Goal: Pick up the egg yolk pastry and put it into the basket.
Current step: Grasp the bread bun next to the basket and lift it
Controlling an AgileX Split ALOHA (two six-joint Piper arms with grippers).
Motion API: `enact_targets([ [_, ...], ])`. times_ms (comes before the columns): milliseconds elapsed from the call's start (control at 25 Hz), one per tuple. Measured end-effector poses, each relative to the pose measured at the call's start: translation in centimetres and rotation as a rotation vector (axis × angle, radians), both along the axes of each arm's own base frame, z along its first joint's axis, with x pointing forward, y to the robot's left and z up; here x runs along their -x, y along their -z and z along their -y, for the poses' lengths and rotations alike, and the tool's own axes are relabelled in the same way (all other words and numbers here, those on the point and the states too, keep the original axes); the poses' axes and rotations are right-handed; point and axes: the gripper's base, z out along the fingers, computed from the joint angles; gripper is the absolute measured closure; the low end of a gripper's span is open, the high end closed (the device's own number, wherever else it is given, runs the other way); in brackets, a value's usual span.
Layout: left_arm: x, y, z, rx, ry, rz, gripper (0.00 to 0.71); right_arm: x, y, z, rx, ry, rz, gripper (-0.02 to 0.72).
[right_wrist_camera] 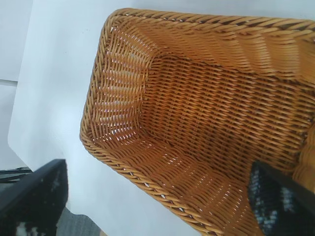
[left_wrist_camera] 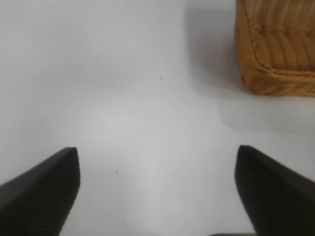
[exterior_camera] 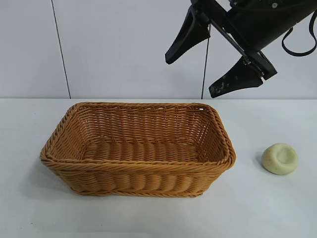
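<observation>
light: bright, even, from overhead | shadows: soft, basket [exterior_camera: 133, 148] casts one toward 7 o'clock on table [exterior_camera: 277, 208], pastry [exterior_camera: 280, 158] a faint one toward 9 | glare: pale hotspot mid-table in left wrist view | blur: left gripper [left_wrist_camera: 156, 189] fingers soft-edged, right wrist weave sharp

- A lab-style robot test bench: bare white table [exterior_camera: 148, 218] filling the lower frame, plain white panelled wall [exterior_camera: 114, 44] behind.
- Black robot arm [exterior_camera: 257, 25] hanging at upper right, over staged props only.
</observation>
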Motion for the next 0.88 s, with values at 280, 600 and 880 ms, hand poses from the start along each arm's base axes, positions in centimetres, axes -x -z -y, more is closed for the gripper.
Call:
enact_targets([
  [280, 1.3, 0.0, 0.0, 0.001, 0.001, 0.087, 0.047, -1.1, -1.9, 1.4, 0.222, -0.028, 0.058, 0.018],
  [600, 1.3, 0.0, 0.0, 0.002, 0.001, 0.088, 0.047, -2.1, -1.5, 7.7, 0.514, 0.113, -0.029, 0.018],
  [880, 1.3, 0.0, 0.0, 0.002, 0.001, 0.088, 0.047, -3.3, 0.8, 11.4, 0.516, 0.195, -0.118, 0.018],
])
